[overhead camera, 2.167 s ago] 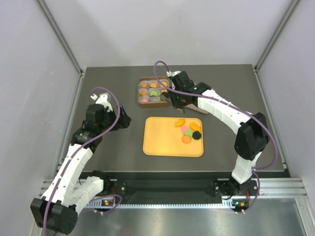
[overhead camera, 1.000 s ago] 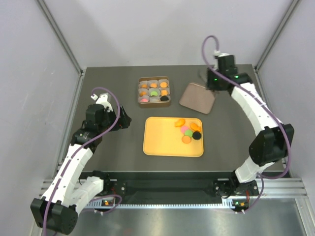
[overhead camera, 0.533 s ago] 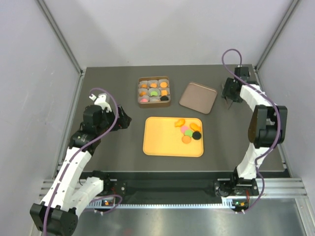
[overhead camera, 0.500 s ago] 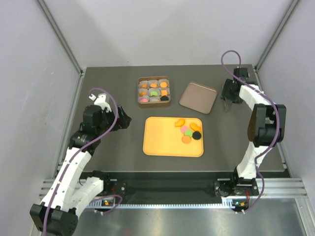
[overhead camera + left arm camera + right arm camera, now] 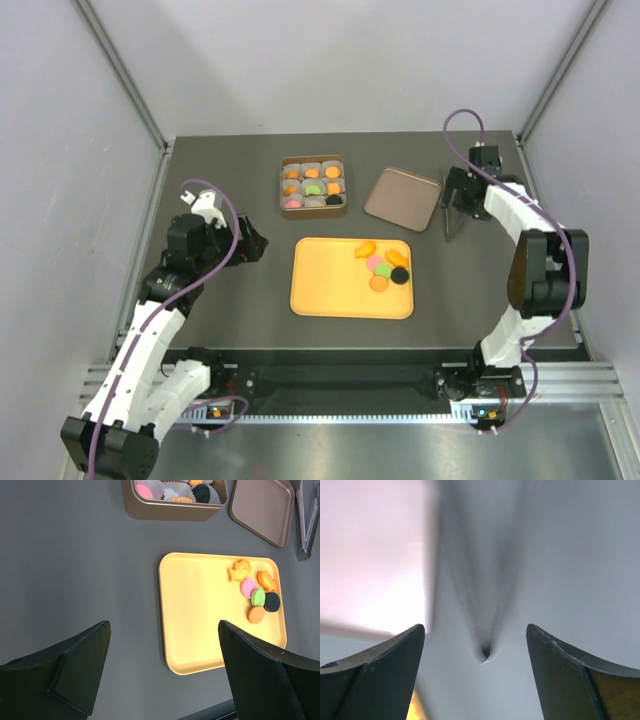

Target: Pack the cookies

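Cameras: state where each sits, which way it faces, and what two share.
Top external: above and behind the bases, looking down on the table, left arm and right arm.
Left wrist: on the left arm, looking down at the yellow tray, tin and lid past its fingers.
Right wrist: on the right arm, looking down at the table, with the tongs between its fingers.
Shared: top and left wrist both show the tray's loose cookies.

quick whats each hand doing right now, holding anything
Left hand: open, holding nothing.
Right hand: open, holding nothing.
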Controlling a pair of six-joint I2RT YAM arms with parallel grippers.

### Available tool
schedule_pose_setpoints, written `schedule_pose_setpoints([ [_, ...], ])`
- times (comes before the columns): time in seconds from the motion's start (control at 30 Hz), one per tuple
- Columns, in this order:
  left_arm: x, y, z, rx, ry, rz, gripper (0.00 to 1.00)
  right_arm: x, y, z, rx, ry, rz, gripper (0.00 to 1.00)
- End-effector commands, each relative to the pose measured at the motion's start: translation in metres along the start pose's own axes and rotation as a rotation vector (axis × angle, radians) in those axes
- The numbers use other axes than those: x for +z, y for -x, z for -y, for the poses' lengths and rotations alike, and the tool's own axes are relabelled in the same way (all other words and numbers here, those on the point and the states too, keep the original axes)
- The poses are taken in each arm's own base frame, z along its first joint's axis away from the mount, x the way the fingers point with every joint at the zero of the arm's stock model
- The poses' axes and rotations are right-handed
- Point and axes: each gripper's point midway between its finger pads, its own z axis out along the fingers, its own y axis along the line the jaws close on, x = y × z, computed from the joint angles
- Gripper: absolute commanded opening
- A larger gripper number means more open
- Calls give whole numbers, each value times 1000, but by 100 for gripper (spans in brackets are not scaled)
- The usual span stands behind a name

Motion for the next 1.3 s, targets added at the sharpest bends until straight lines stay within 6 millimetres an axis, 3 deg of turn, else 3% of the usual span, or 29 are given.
schedule_pose_setpoints([
  [0.0, 1, 11, 6, 3, -33, 42, 93, -51, 37, -63, -40, 149, 160, 81],
  [0.07, 2, 11, 6, 3, -29, 44, 93, -53, 29, -90, -62, 184, 148, 75],
  [0.2, 1, 11, 3, 2, -18, 45, 93, -32, 10, -107, -48, 176, 106, 65],
  [0.4, 2, 11, 3, 3, -18, 43, 93, -3, -9, -100, 19, 135, 84, 55],
  [0.57, 2, 10, 4, 4, -23, 41, 93, 13, -19, -96, 25, 112, 50, 54],
  [1.0, 1, 11, 3, 4, -17, 45, 93, 39, -12, -84, 58, 49, 26, 52],
  [1.27, 2, 10, 1, 2, -4, 44, 93, 54, -8, -89, -1, 47, -17, 32],
])
